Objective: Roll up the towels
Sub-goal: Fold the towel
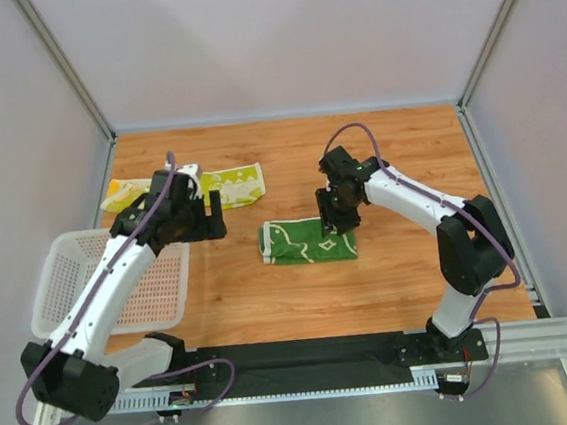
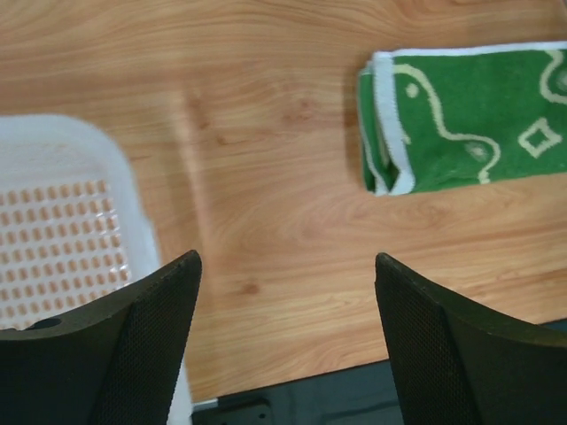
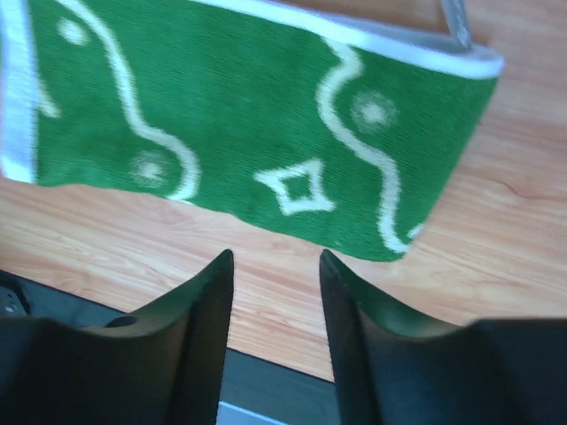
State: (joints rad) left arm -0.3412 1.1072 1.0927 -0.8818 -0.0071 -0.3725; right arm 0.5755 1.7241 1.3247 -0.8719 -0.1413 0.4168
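Note:
The green towel (image 1: 307, 241) with white swirls lies folded flat at the table's middle. It also shows in the left wrist view (image 2: 469, 119) and fills the upper right wrist view (image 3: 248, 124). The lime-yellow towel (image 1: 236, 185) lies spread at the back left, partly hidden by my left arm. My right gripper (image 1: 338, 224) hovers over the green towel's right end, jaws partly open, closing and still empty (image 3: 276, 261). My left gripper (image 1: 214, 217) is wide open and empty (image 2: 288, 266) above bare wood, left of the green towel.
A white mesh basket (image 1: 63, 274) stands at the left edge, partly under my left arm; its corner shows in the left wrist view (image 2: 62, 212). A black strip (image 1: 307, 356) runs along the near edge. Grey walls close in the back and sides.

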